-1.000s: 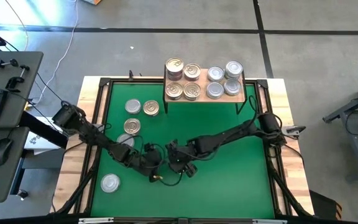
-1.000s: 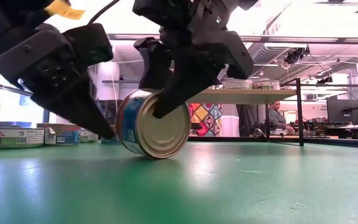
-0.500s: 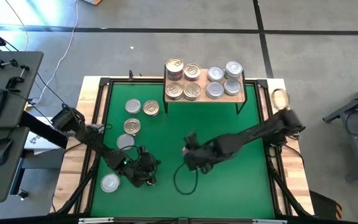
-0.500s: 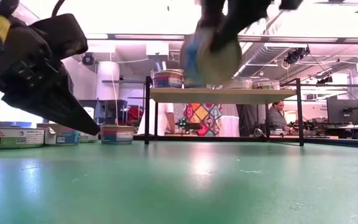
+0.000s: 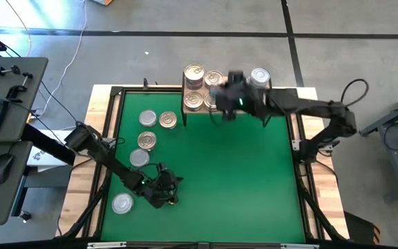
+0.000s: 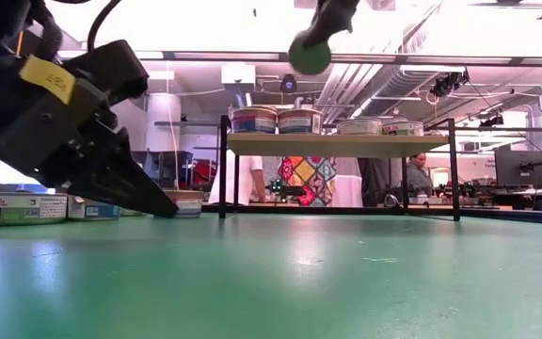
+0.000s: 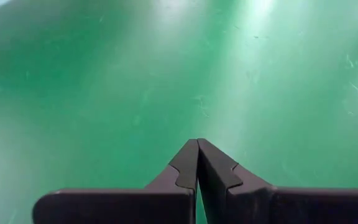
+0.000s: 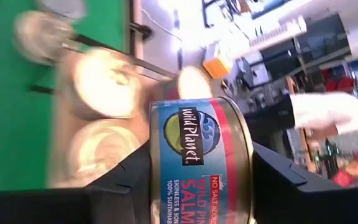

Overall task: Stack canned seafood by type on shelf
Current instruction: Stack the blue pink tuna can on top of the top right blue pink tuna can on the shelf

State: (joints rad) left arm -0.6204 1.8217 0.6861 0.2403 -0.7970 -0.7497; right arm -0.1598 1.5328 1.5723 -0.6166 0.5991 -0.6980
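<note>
My right gripper [image 5: 232,95] is above the light wood shelf [image 5: 271,95] at the mat's far edge. It is shut on a tin with a blue and red label [image 8: 199,163], which also shows high in the low view [image 6: 309,53]. Gold-lidded tins [image 5: 194,73] stand on the shelf's left half and silver-lidded tins [image 5: 259,76] on its right half. Several tins [image 5: 148,119] lie flat on the green mat's left side. My left gripper [image 5: 166,191] is shut and empty, low over the mat near its front left [image 7: 197,163]. My right gripper pinches the tin between its two fingers [image 8: 279,180], one on each flat end, so the labelled side wall [image 8: 194,146] faces the wrist camera. The tin is on edge, lifted clear, above the shelf.
A lone silver-lidded tin [image 5: 122,203] lies at the mat's front left, near my left arm. The shelf stands on thin black legs [image 6: 455,169] with open room beneath. The mat's middle and right side [image 5: 254,173] are bare. A person sits in the room behind [image 6: 420,177].
My right gripper has lifted the tin off the middle of the mat, where it stood on edge. It has carried the tin up and toward the far edge, to above the shelf. My left gripper has hardly moved and stays low.
</note>
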